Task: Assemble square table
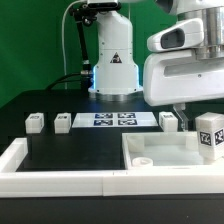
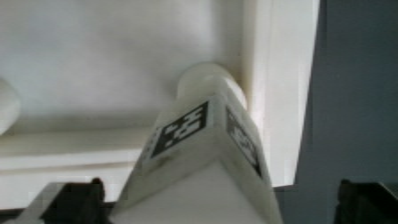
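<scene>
The white square table top [image 1: 170, 152] lies at the front of the exterior view's right. One chunky white leg [image 1: 210, 135] with black-and-white tags stands upright on its near right corner. My gripper [image 1: 190, 106] hangs just above that leg. In the wrist view the same leg [image 2: 205, 150] rises from the corner of the top [image 2: 107, 60] between my two dark fingers [image 2: 75, 203]. My gripper [image 2: 222, 208] is open, with a gap showing between the leg and the fingers. Three more legs [image 1: 36, 122] [image 1: 63, 121] [image 1: 170, 120] stand loose on the black surface behind.
The marker board [image 1: 108, 120] lies flat in front of the arm's base [image 1: 112, 70]. Long white rim bars [image 1: 45, 185] edge the black surface at the front and at the exterior view's left.
</scene>
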You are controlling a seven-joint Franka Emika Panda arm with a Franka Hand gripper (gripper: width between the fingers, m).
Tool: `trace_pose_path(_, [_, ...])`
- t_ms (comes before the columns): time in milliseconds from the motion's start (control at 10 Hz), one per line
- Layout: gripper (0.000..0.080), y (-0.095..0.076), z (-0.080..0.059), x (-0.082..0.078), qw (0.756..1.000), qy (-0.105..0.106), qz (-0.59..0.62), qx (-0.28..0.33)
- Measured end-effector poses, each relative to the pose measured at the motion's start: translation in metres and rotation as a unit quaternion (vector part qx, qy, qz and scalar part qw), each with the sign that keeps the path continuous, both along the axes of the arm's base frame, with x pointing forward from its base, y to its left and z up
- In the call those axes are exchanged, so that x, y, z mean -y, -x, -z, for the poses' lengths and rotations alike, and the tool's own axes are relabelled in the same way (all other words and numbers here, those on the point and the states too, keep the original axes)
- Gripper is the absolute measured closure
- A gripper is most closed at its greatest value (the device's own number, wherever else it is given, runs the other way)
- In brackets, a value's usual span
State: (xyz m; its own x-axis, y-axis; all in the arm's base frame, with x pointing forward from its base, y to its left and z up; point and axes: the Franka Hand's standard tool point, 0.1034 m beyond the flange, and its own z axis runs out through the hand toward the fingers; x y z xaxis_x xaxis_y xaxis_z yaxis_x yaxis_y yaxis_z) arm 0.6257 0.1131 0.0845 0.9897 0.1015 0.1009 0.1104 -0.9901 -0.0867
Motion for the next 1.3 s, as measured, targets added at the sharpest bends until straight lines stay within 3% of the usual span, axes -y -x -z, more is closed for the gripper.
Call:
trace_pose_path(600, [0.0179, 0.0005, 0.0002, -0.0014, 0.998, 0.012, -0.065, 0.006])
trace_pose_path(800, [0.051, 0.0005, 0.0004, -0.0011, 0.998, 0.012, -0.065, 0.006])
trace_pose_path(1300, [0.0509, 0.0005, 0.0006, -0.0009, 0.999, 0.008, -0.031, 0.002])
